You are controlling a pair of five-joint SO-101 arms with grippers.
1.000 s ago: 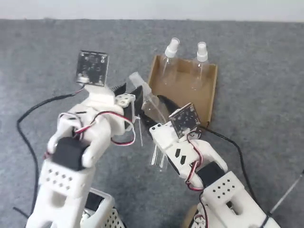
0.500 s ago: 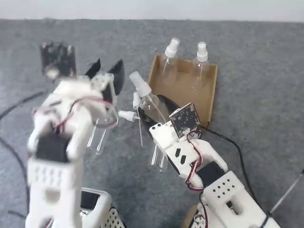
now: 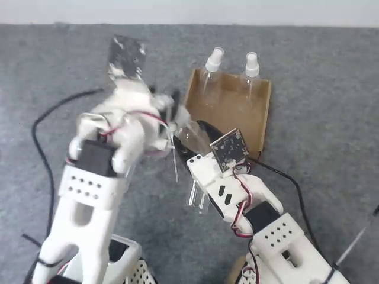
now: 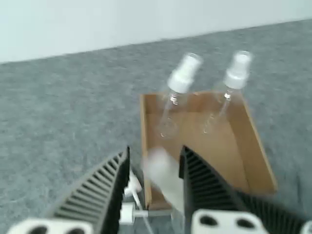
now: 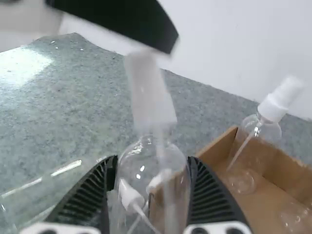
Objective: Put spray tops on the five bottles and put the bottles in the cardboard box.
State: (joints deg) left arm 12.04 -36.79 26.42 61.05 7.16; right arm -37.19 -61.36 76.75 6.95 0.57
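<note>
The right tool [image 5: 151,168] is closed on a clear bottle [image 3: 192,136], its two fingers pressed against either side of the bottle's round body, and holds it tilted off the table [image 3: 331,89] just beside the cardboard box [image 3: 260,124]. A white spray top [image 5: 148,97] sits on the bottle's neck. The left tool [image 4: 155,153] is above it with its jaws parted, and the spray top lies in the gap between them; whether they touch it cannot be told. Inside the cardboard box lie a capped bottle [image 3: 210,77] and a second capped bottle [image 3: 249,83], side by side. A loose spray top [image 4: 127,212] lies on the table beneath the tools.
</note>
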